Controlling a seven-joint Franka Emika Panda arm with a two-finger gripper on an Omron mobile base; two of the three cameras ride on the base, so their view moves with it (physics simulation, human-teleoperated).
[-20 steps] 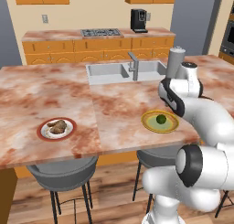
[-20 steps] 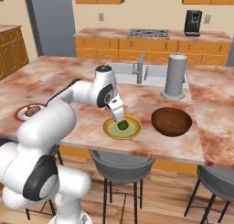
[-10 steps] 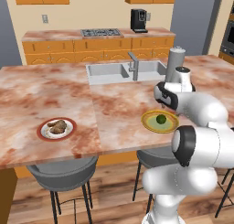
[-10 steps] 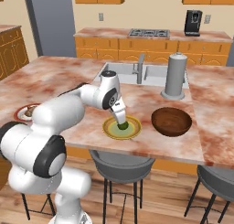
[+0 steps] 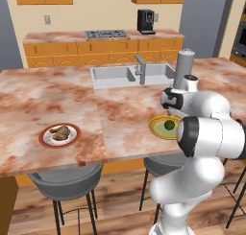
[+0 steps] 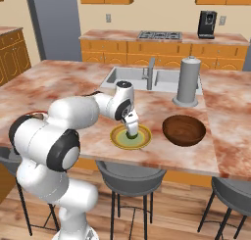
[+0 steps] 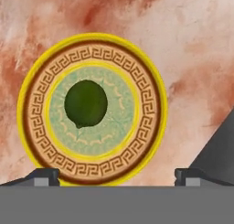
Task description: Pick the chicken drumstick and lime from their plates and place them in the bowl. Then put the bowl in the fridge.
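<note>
Dark-green and round, the lime point(image 7: 86, 103) sits on the pale green centre of the yellow-rimmed plate point(image 7: 151, 77) near the marble counter's point(image 5: 43, 95) front edge. Your gripper point(image 7: 114, 175) hangs just above it, jaws spread wide and empty; from the right base view the fingers hide most of the fruit. You see the dark brown bowl point(image 6: 184, 130) beside that plate, and the chicken drumstick point(image 5: 60, 132) on its red-rimmed plate point(image 5: 44, 139), well apart.
</note>
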